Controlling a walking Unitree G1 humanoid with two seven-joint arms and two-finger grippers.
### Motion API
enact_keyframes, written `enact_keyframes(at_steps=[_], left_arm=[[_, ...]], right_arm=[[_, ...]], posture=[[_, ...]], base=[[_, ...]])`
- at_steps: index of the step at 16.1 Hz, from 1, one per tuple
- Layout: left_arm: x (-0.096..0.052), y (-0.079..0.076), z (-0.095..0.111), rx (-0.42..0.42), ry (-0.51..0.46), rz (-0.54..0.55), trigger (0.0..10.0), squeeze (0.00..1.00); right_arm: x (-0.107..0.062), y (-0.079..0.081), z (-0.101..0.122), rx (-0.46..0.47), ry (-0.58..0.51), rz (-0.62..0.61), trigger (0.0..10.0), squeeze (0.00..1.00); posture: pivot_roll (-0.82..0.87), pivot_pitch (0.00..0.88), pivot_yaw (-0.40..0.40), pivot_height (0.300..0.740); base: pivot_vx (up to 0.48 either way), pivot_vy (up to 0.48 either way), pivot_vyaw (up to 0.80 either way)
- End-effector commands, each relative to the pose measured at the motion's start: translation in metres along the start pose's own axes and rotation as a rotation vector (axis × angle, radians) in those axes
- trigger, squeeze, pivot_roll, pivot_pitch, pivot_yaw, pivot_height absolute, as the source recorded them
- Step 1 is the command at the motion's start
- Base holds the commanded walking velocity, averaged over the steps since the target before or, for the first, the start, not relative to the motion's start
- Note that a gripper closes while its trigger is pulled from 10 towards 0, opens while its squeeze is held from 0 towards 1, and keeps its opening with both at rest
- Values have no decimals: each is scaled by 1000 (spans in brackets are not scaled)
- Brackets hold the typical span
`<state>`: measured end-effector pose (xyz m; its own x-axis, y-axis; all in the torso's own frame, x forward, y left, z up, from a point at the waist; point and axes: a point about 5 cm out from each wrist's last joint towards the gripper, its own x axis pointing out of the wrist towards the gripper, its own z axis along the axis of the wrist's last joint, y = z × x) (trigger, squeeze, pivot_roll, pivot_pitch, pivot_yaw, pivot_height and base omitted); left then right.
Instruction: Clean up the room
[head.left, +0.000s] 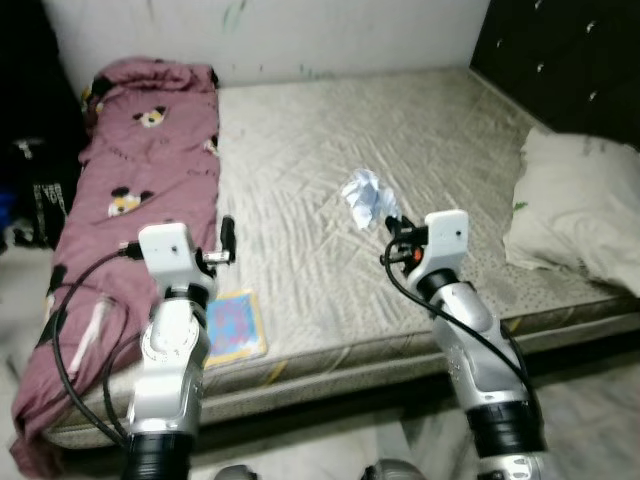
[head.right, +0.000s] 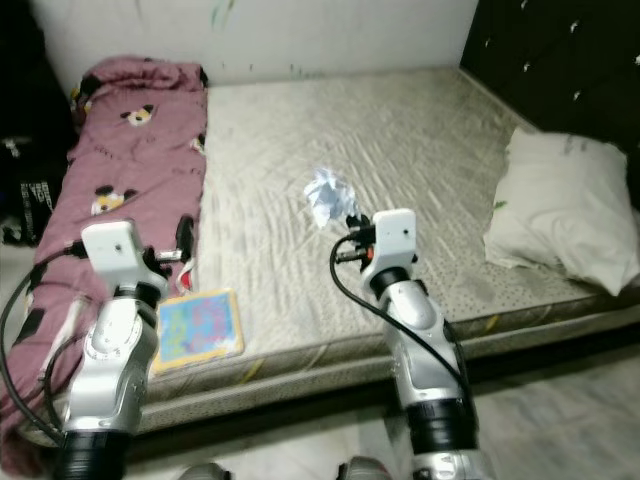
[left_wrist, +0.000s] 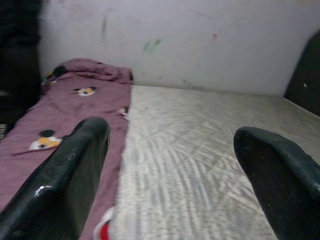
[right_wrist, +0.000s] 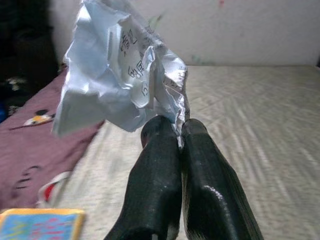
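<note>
The right pincer (right_wrist: 181, 131) is closed tight on crumpled paper (right_wrist: 122, 75), held up over the bed (head.left: 300, 140). The left pincer (left_wrist: 175, 165) gapes wide, holding nothing, beside the maroon blanket (head.left: 150, 150).

- middle of the mattress (head.left: 420, 130) is bare, plenty of room there
- pink blanket (head.left: 140, 170) runs down the bed's left side, picture book (head.left: 232, 325) beside it at the front edge
- white pillow (head.left: 575, 210) takes up the right, dark headboard (head.left: 560, 60) behind it
</note>
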<state>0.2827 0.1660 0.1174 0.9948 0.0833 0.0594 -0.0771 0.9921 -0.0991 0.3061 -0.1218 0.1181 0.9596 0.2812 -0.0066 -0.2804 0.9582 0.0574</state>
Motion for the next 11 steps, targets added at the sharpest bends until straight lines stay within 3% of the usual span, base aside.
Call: enact_keyframes(at_steps=[1,6,11], left_arm=[[1,3,2,1,-3,13,10000,0],[2,3,4,-10,-13,11,10000,0],[2,-4,19,-18,-62,9,10000,0]], right_arm=[[3,5,8,-4,-36,16,10000,0],[6,8,12,-7,-62,29,10000,0],[13,18,22,-26,-103,75,10000,0]], posture=[[-105,0,4,740],[-105,0,7,740],[-65,0,-10,740]], base=[[0,480,0],[0,480,0],[0,473,0]])
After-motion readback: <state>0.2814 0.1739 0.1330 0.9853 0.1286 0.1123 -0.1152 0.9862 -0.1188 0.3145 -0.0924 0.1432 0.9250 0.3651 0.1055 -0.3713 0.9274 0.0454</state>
